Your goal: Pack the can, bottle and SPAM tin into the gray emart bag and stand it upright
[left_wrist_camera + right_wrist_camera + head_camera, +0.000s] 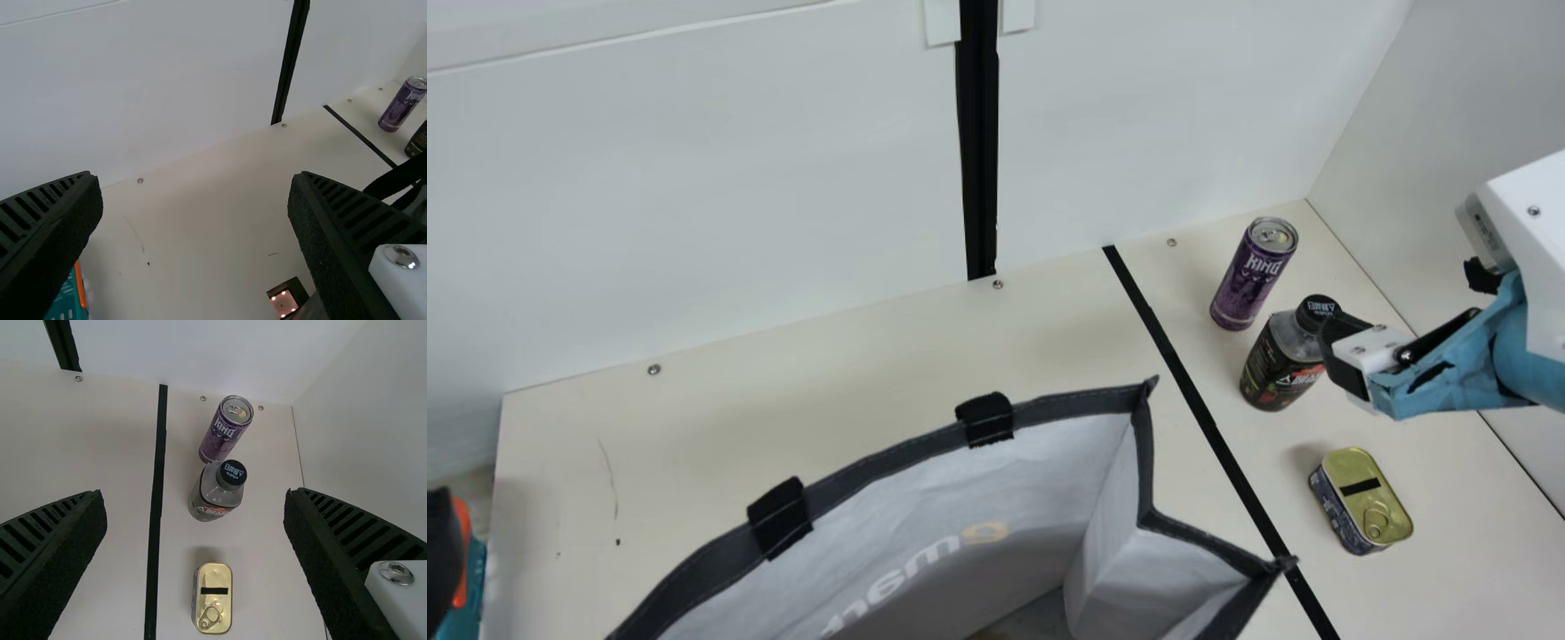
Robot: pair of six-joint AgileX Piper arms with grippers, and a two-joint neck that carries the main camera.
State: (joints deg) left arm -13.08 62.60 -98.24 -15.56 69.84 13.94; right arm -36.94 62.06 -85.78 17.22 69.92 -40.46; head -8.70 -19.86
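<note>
The right gripper (1348,357) has its fingers spread; the left gripper (439,560), probably that dark edge, likewise. Can (1249,280), bottle (1272,360), tin (1360,502): right, far to near. Bag (1040,471): near middle, gaping.

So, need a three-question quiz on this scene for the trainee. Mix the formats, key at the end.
1. Main view: what stands between the can and the tin?
A) cup
B) bottle
C) bowl
2. True or false: the right gripper is open, with nothing between its fingers.
3. Fill in: the mouth of the gray bag is ____.

Key: 1 B; 2 true; 3 open.
</note>
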